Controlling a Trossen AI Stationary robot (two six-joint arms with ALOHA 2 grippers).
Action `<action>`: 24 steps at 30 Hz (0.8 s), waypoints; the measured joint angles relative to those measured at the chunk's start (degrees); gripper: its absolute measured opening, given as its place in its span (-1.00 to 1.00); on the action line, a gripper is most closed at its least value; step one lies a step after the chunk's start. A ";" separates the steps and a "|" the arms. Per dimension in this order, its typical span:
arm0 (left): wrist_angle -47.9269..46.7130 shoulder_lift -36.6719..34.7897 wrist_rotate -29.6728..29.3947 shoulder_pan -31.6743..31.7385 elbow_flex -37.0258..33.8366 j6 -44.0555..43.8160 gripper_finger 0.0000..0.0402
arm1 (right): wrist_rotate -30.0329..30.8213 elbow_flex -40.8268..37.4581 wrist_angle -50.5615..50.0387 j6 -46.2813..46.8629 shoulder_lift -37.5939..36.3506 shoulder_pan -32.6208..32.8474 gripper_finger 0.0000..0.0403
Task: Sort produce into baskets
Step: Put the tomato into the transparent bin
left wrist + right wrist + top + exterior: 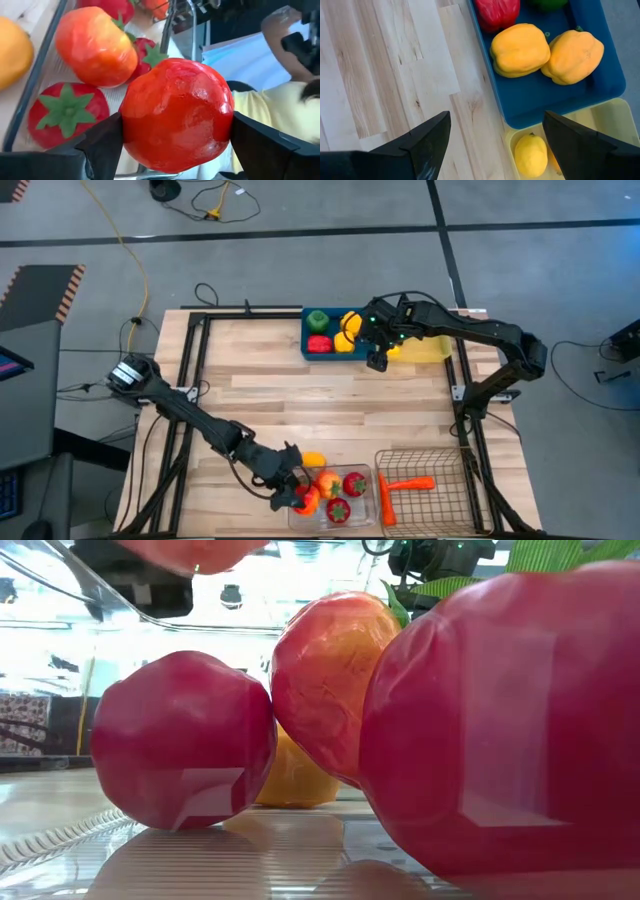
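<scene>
Over the clear bin (335, 525) at the table's near edge, the left gripper (290, 492) clamps a glossy red fruit (176, 115) between its two dark fingers (102, 145), one pad pressed to each side of it. Beneath the held fruit, inside the bin, lie an orange-red apple-like fruit (95, 46) and leafy-topped strawberries, one of them (65, 112) lying beside the bin's wall. An orange-yellow piece (313, 461) lies on the wood just outside the bin, close to the gripper. From table height, two red fruits and the orange-red one crowd the frame, touching each other, with the yellow-orange piece (295, 780) behind them.

To the right of the bin, the wire basket (455, 495) holds an orange carrot (405, 483).

At the far side of the table (330, 395), the right gripper (378, 360) hangs with its fingers spread wide apart and nothing between them, above the bare wood just beside the blue tray (330, 355) and the yellow tray (440, 350). The blue tray holds a green pepper (318, 319), a red pepper (496, 12) and two yellow peppers (520, 50), the pair touching each other. The yellow tray, which meets the blue tray's edge, holds a lemon (530, 156).
</scene>
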 joint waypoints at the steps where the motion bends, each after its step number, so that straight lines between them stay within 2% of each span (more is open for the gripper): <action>1: -0.30 0.00 -0.11 0.00 0.00 -0.01 0.56 | 0.00 0.00 0.03 -0.04 0.00 0.00 0.70; 12: -3.05 0.02 -0.23 0.17 -0.02 -1.57 0.67 | 0.00 0.00 0.04 -0.04 0.00 0.00 0.70; 24: -3.86 -0.02 1.94 0.31 -0.02 -1.68 0.93 | 0.00 0.00 0.04 -0.01 0.00 0.00 0.70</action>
